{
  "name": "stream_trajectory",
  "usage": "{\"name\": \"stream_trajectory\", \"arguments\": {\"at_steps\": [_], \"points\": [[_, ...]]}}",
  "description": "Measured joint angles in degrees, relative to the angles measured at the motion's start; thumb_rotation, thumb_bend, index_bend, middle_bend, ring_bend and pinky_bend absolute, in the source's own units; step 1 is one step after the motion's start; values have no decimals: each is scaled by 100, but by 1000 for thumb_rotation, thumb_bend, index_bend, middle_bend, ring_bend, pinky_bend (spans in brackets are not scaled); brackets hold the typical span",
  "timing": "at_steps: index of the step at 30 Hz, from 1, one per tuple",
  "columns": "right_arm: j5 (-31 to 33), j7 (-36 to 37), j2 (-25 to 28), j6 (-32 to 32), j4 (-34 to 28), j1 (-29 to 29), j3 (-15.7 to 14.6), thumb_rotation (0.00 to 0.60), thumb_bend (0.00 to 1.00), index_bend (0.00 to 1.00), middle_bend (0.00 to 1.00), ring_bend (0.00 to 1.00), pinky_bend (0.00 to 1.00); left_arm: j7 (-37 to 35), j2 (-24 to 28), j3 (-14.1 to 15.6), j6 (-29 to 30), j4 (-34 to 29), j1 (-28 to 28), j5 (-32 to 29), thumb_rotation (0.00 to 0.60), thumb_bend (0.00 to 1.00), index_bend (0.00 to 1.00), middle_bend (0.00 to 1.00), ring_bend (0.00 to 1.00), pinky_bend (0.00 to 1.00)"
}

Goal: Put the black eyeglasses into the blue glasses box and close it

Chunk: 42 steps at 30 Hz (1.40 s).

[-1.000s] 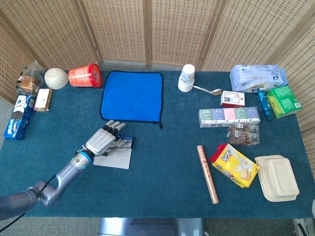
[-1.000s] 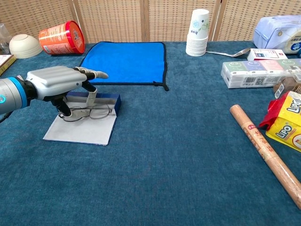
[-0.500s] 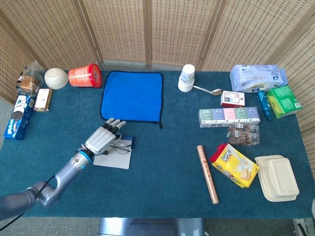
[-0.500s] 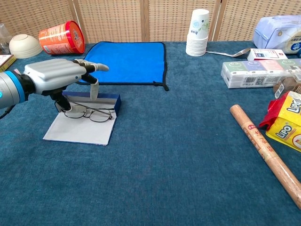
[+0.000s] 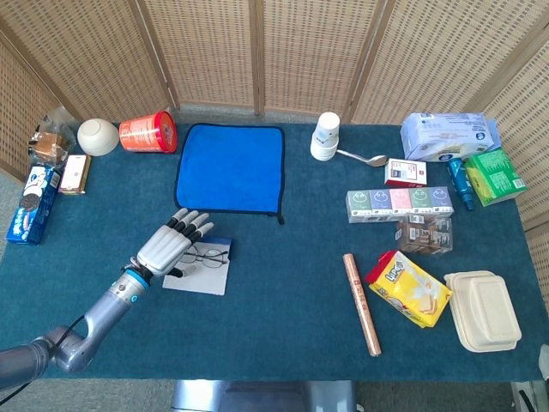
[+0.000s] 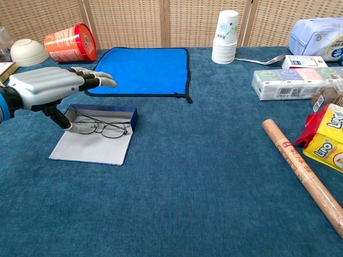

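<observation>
One hand shows: the grey left hand (image 6: 51, 85), fingers spread and empty, hovers over the thin black wire eyeglasses (image 6: 99, 127), which lie in the open flat blue glasses box (image 6: 119, 112); next, fold its grey lid (image 6: 91, 147) evenly

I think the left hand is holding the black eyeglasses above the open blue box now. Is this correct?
Not quite. The left hand holds nothing; its fingers are stretched out. The black eyeglasses lie on the opened blue glasses box, below the hand. The chest view shows this.
</observation>
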Motion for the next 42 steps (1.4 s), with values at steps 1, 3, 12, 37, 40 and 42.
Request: {"name": "stream_trajectory", "arguments": {"at_steps": [1,3,12,37,40,42], "points": [[1,12,3,9,2,-7,-1,396,421,167,290,207,232,-6,-7,-1,29,-3,11,8,452,218,0,0,0,0],[9,20,6,14,11,-14,-3,397,421,168,290,207,232,-12,-23,-10,117,-3,41,23,448,218,0,0,0,0],[13,4,-22,4,26,-10,-8,413,421,167,290,209,232,-16,-20,-152,196,24,68,-65,442,216,0,0,0,0],[80,-71,6,2,-33,-32,-1,417,420,167,291,211,232,-83,-563,-398,-300,1119,-98,-662,445,208,4,0,0,0],[71,-80,7,5,-41,-30,1,415,420,167,291,211,232,-99,-564,-371,-286,1123,-78,-638,445,207,5,0,0,0],[60,-84,8,5,-45,-27,0,413,420,167,292,213,232,-127,-556,-367,-251,1101,-67,-614,439,207,5,0,0,0]]}}
